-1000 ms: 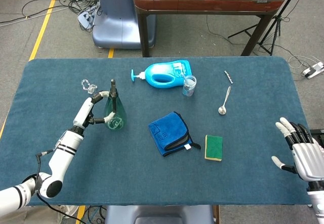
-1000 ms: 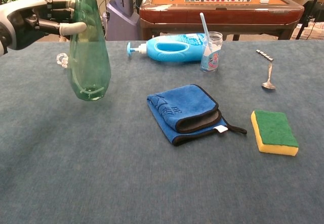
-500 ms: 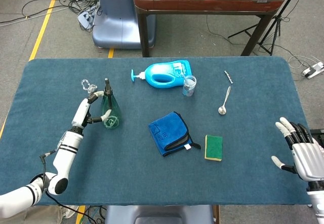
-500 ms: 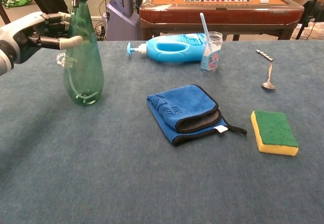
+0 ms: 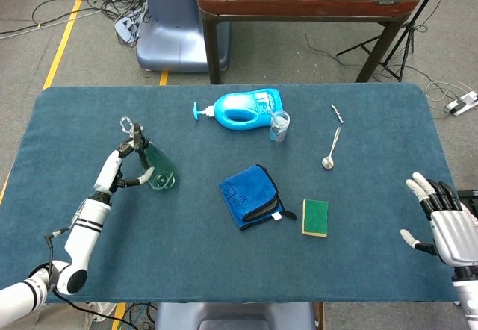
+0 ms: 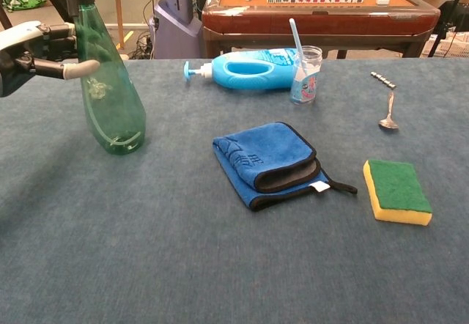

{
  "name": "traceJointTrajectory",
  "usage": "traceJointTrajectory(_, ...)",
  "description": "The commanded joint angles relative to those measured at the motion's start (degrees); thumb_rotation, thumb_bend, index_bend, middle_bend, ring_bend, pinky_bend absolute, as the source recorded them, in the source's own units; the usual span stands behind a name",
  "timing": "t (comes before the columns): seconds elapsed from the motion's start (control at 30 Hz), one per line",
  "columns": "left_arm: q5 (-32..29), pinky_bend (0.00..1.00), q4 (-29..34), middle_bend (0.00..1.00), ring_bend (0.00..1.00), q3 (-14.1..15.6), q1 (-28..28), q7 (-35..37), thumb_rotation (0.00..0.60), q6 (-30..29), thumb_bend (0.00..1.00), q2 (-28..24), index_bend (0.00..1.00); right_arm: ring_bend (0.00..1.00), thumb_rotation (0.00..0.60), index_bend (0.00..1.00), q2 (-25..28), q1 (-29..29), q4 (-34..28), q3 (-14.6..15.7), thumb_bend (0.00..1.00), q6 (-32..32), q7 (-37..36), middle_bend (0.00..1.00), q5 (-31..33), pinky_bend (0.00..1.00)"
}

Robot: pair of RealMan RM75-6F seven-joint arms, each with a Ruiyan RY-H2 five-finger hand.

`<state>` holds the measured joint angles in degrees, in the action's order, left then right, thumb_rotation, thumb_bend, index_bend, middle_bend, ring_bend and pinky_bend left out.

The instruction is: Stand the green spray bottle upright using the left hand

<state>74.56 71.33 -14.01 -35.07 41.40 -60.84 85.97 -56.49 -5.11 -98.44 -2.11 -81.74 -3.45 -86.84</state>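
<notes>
The green spray bottle [image 5: 159, 174] [image 6: 110, 104] stands with its base on the blue table cloth at the left, its black-capped top leaning left. My left hand [image 5: 123, 159] [image 6: 33, 45] holds it at the neck, thumb in front and fingers behind. In the chest view only part of that hand shows at the left edge. My right hand [image 5: 441, 224] hovers open with fingers spread at the table's front right edge, far from the bottle; the chest view does not show it.
A blue pump bottle [image 5: 243, 108] [image 6: 256, 69] lies at the back centre beside a small cup with a straw [image 5: 278, 127] [image 6: 305, 73]. A folded blue cloth [image 5: 250, 195], a yellow-green sponge [image 5: 315, 217] and a spoon [image 5: 331, 151] lie centre-right. A small clear object [image 5: 131, 126] sits behind my left hand.
My left hand has moved leftward and a little lower, still holding the bottle. The bottle's top now tips left. The right hand has not moved.
</notes>
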Motion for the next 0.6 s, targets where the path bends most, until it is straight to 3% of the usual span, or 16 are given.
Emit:
traceJointTrajectory(0.03, 0.4, 0.00, 0.4, 0.25, 0.10, 0.2, 0.2, -0.2, 0.600, 0.1, 0.34, -0.5, 0.27, 0.00, 0.600, 0.09, 0.0, 0.0, 0.0, 0.0, 0.20, 0.0, 0.0, 0.06, 0.0, 0.00)
traceJointTrajectory(0.6, 1.6, 0.00, 3.1, 0.07, 0.00, 0.4, 0.8, -2.2, 0.600, -0.4, 0.34, -2.1, 0.05, 0.00, 0.600, 0.09, 0.1, 0.2, 0.3, 0.0, 0.20, -0.3, -0.6, 0.06, -0.3, 0.00)
